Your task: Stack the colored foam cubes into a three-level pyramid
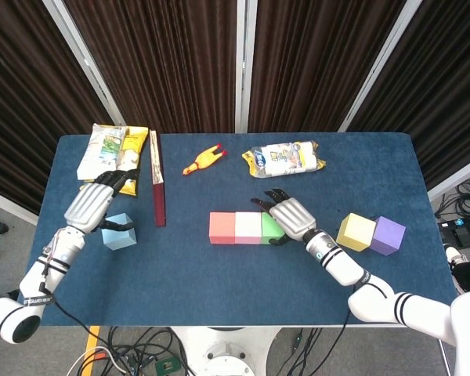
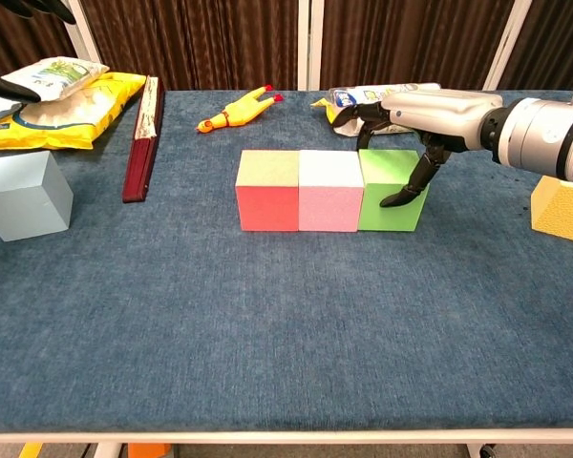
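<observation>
Head view. A row of three foam cubes is seen near the middle of the blue bench (image 1: 219, 290): red cube (image 1: 222, 228), pink cube (image 1: 247, 228), green cube (image 1: 271, 227), faces touching. The right hand (image 1: 288, 218) is draped over the green cube from its 3 o'clock side, fingers spread open past its far side, thumb at its near side, the cube resting on the bench. The yellow cube (image 1: 356, 232) and purple cube (image 1: 388, 235) are set side by side, touching, at 3 o'clock of the row, well apart from it. The light blue cube (image 1: 119, 233) is found at 9 o'clock of the row; the left hand (image 1: 94, 203) is held above its far edge, fingers bent with the thumb apart, nothing gripped. At 12 o'clock a rubber chicken (image 1: 203, 160) and a clear snack bag (image 1: 284, 157) are noted; a dark red book (image 1: 157, 188) and two snack packets (image 1: 110, 149) lie toward 10 o'clock.

Chest view. The right hand (image 2: 415, 124) is seen with its thumb pressed on the green cube's (image 2: 390, 202) front right corner and its fingers (image 2: 363, 114) open beyond the far top edge. Of the left hand only dark fingertips (image 2: 5, 86) show at the left edge.
</observation>
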Controlling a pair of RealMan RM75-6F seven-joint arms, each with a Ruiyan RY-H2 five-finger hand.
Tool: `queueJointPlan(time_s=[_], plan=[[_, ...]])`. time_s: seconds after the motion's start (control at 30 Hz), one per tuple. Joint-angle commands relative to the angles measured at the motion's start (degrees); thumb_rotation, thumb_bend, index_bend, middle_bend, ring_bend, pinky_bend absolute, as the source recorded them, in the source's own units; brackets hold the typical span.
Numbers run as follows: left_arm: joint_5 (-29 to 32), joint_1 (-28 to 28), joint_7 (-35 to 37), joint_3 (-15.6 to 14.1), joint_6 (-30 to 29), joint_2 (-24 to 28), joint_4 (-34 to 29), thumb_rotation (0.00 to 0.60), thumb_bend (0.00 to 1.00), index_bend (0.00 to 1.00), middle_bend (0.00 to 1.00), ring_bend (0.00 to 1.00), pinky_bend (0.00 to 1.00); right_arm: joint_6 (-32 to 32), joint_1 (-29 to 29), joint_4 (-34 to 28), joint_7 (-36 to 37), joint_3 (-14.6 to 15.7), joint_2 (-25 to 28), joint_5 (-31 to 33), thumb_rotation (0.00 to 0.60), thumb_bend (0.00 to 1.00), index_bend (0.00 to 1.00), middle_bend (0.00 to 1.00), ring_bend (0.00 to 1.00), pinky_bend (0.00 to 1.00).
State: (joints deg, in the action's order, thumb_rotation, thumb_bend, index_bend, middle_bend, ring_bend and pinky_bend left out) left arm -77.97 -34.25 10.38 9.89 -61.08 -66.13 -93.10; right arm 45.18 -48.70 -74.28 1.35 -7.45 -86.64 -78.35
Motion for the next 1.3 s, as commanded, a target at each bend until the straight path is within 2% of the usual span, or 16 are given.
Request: queueJointPlan(time_s=[0.03, 0.27, 0.4, 0.6, 0.77, 0.97, 1.3], plan=[[0.0, 0.0, 0.1, 0.0, 0.0, 0.0, 0.1, 0.600, 0.10, 0.09, 0.18, 0.10, 0.14, -0.2, 0.0, -0.5, -0.3, 0.0, 0.3, 0.3, 0.600, 0.07, 0.01, 0.20, 0.00, 0.00], [-0.2, 0.0, 0.0, 0.1, -0.3, 0.0, -0.1, 0.600, 0.10, 0.09, 0.18, 0.10, 0.14, 0.1, 0.6, -2.6, -0.7, 0.1, 1.9, 0.8, 0.600, 0.06, 0.00, 0.08, 0.00, 0.00], [-0.2, 0.1, -0.2, 0.1, -0.3, 0.3, -0.3, 0.600, 0.10, 0.09, 0.18, 0.10, 0.14, 2.2, 1.9, -6.0, -0.6, -0.1, 5.0, 0.8, 0.600, 0.06, 0.00, 0.03, 0.00, 0.00], [-0.3, 0.2, -0.9, -0.3, 0.3, 1.4, -0.8, 0.600, 0.10, 0.09, 0.18, 0.10, 0.14, 10.2, 7.9, -14.5, 0.6, 0.1, 14.3, 0.3, 0.600, 0.06, 0.00, 0.04, 0.00, 0.00], [0.9, -0.4, -3.7, -1.5, 3.1, 1.8, -1.3, 0.600, 0.10, 0.09, 0.18, 0.10, 0.14, 16.2, 13.5, -19.6, 1.4, 0.5, 22.7, 1.1, 0.600, 0.06, 0.00, 0.07, 0.00, 0.00], [7.3, -0.9, -11.2, -2.5, 6.7, 1.4, -1.5, 0.600, 0.10, 0.10, 0.18, 0.10, 0.14, 19.5, 17.7, -21.5, 3.9, 0.6, 28.4, 1.8, 0.600, 0.06, 0.00, 0.09, 0.00, 0.00], [20.0, -0.4, -23.6, -4.4, 6.9, 1.0, -4.9, 0.600, 0.05, 0.10, 0.18, 0.10, 0.15, 19.7, 19.5, -19.7, 8.3, 0.0, 29.8, 1.0, 0.600, 0.06, 0.00, 0.09, 0.00, 0.00]])
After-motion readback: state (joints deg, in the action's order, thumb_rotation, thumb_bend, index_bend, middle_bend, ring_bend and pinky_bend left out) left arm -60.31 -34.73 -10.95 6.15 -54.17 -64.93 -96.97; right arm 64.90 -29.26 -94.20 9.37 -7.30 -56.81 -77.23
